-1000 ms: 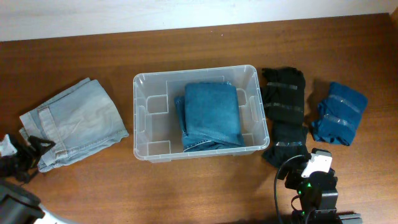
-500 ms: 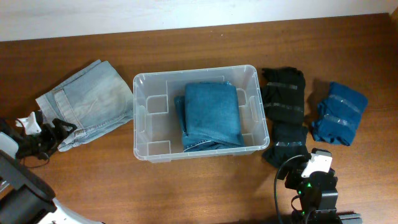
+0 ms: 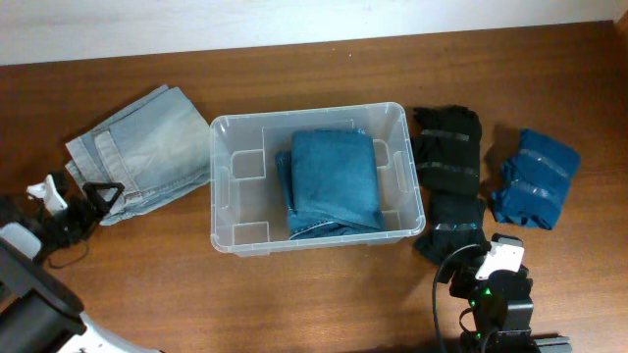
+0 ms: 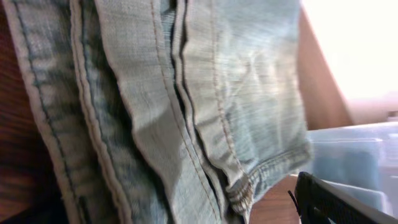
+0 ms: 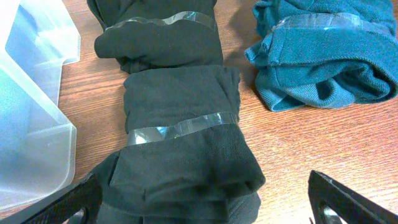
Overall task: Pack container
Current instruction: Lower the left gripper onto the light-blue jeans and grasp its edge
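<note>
The clear plastic container (image 3: 221, 186) stands mid-table with folded dark blue jeans (image 3: 334, 181) inside. Folded light blue jeans (image 3: 147, 147) lie just left of it, their right edge touching the container wall. My left gripper (image 3: 96, 199) is open at the jeans' near left edge. In the left wrist view the jeans (image 4: 186, 93) fill the frame, with the container (image 4: 354, 155) at the right. My right gripper (image 3: 488, 263) is open and empty. Its fingers (image 5: 211, 208) straddle the near end of a black taped clothing roll (image 5: 180, 130).
The black roll (image 3: 448, 176) lies right of the container. A teal taped garment (image 3: 535, 178) lies further right, and also shows in the right wrist view (image 5: 323, 56). A container corner (image 5: 31, 124) is at the left of that view. A white wall borders the table's far edge.
My left gripper has dragged the light blue jeans to the right and away from me, up against the container's left wall. The right arm has not moved.
</note>
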`<state>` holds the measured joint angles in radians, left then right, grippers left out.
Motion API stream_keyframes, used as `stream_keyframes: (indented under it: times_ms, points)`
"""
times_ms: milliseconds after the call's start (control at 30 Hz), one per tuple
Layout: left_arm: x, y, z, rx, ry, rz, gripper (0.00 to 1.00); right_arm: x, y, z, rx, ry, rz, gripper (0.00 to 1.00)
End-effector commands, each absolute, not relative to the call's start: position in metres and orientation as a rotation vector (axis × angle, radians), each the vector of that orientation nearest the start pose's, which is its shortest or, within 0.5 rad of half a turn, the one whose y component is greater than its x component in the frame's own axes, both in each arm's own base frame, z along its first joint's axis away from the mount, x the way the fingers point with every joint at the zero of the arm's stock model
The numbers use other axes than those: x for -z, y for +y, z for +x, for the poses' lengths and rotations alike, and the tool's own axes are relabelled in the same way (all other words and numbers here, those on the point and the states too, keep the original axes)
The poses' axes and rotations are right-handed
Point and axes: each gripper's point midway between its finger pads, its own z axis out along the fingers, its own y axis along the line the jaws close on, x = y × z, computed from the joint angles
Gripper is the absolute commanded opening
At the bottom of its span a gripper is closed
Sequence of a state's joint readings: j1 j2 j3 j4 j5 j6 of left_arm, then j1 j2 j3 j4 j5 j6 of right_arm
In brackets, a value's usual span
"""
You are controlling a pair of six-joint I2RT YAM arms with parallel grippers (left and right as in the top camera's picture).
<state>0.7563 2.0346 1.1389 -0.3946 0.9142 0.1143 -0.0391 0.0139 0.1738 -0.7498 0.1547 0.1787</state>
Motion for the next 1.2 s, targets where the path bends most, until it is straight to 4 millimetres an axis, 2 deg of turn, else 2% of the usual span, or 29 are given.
stream_keyframes:
  times_ms: [0,167,333,500,633,767,1067,1167]
  points:
    - [0.033,0.141,0.334,1.059,2.355,-0.78,0.99,-0.078,-0.033,0.19,0.089,2.13,0.311,0.98]
    - [0.032,0.158,0.309,1.119,2.264,-0.934,0.99,-0.078,-0.033,0.19,0.089,2.13,0.311,0.98]
    - [0.045,0.187,0.267,1.083,2.225,-1.258,0.99,-0.078,-0.033,0.19,0.089,2.13,0.311,0.98]
    - [0.052,0.197,0.254,1.058,2.163,-1.352,0.99,-0.078,-0.033,0.19,0.089,2.13,0.311,0.98]
    - [0.057,0.186,0.262,1.046,2.202,-1.311,0.99,-0.078,-0.033,0.19,0.089,2.13,0.311,0.98]
    - [0.065,0.166,0.278,1.003,2.322,-1.233,0.99,-0.078,-0.033,0.19,0.089,2.13,0.311,0.98]
    - [0.064,0.101,0.34,0.993,2.46,-0.886,0.99,-0.078,-0.033,0.19,0.089,2.13,0.311,0.98]
    - [0.064,0.085,0.351,0.981,2.486,-0.807,0.99,-0.078,-0.033,0.19,0.089,2.13,0.31,0.98]
